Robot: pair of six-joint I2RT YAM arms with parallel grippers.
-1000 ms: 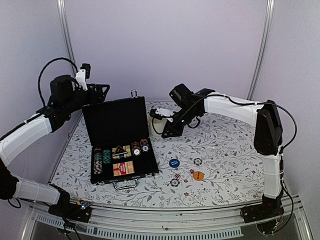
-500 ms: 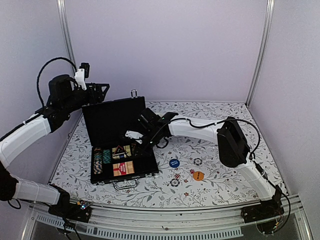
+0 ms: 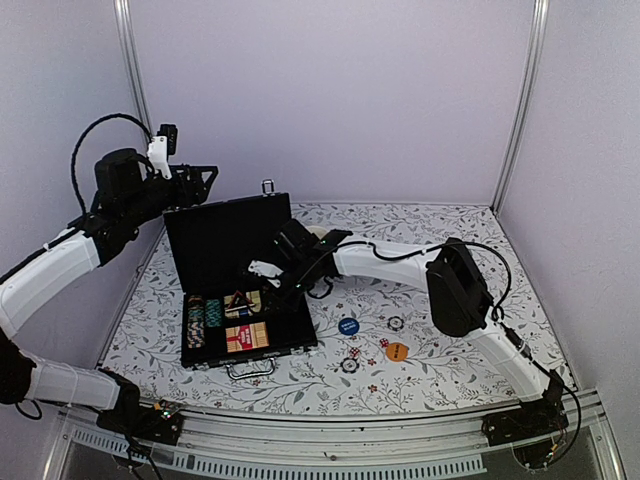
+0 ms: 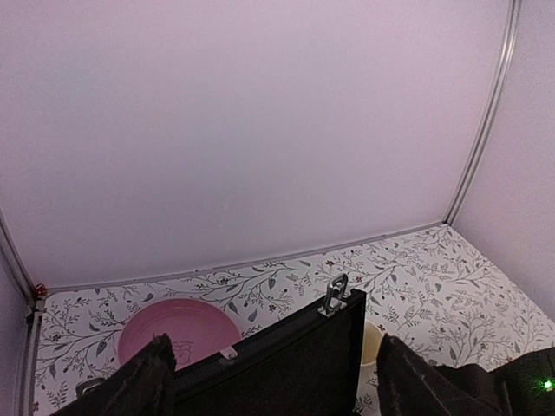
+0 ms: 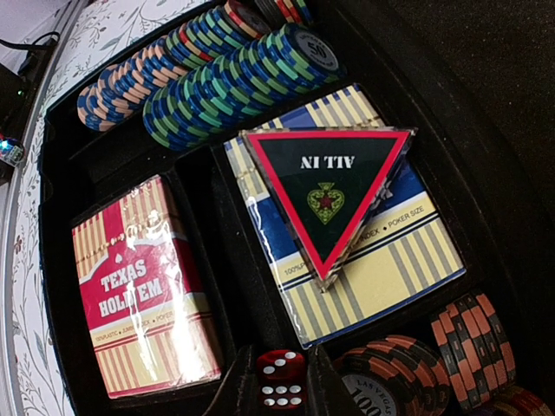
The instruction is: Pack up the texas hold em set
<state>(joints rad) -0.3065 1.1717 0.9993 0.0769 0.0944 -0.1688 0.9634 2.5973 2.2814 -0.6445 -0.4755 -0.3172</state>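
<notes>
Table with a leafy printed cover, walled on three sides. A black case lies open toward the table's left edge, its lid standing upright at the back and its tray facing the near edge. The left gripper hangs at the lid's top edge with its jaws wide apart and holds nothing; whether it touches the lid cannot be told. The right arm reaches across from the right edge, and the right gripper is over the tray, closed on a red die. Below it the tray holds a red card deck, a blue card deck with a triangular "ALL IN" marker on top, rows of blue chips and orange-and-black chips. The step in hand looks like placing the die. It is best lowered close to the tray floor before the fingers part, so it does not bounce, and set in the gap between the red deck and the orange chips, clear of the marker. Room is tight: tray walls on each side and the upright lid just behind, so the arm should leave by rising first, then moving right. A blue button, an orange button and two loose chips wait near the middle of the near edge, with open cover beyond them toward the right edge.
</notes>
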